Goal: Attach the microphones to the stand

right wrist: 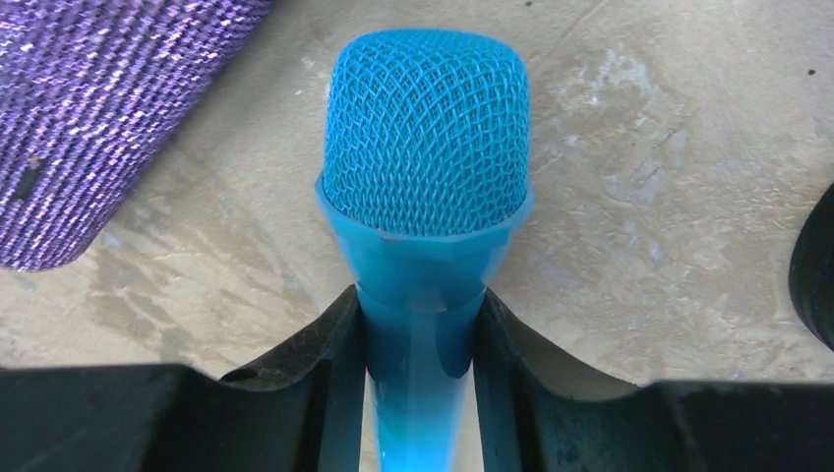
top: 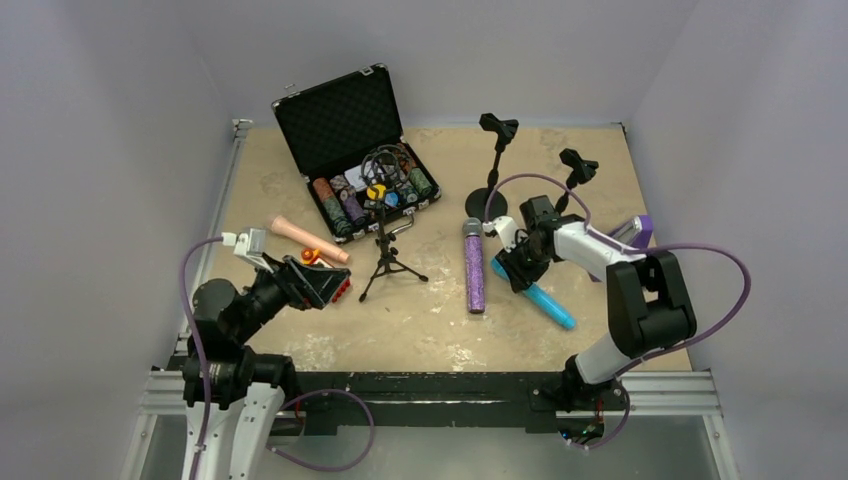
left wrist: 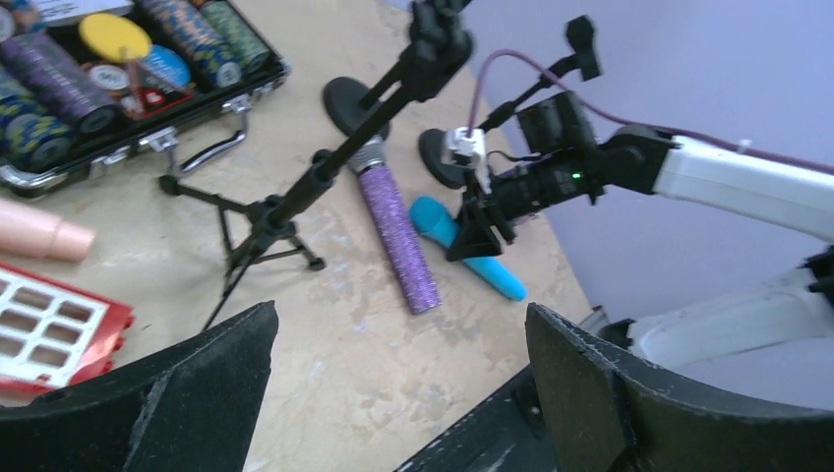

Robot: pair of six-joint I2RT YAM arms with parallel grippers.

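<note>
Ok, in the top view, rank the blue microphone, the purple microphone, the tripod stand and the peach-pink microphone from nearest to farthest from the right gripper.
1. The blue microphone, held in the right gripper.
2. The purple microphone, lying just to the gripper's left.
3. The tripod stand, farther left, mid-table.
4. The peach-pink microphone, farthest, on the left side.

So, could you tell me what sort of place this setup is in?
Probably a robotics lab test cell: plain walls box in one small table, the left arm and right arm are bolted to a metal frame, and the props are mixed: blue microphone, tripod stand, poker-chip case.
</note>
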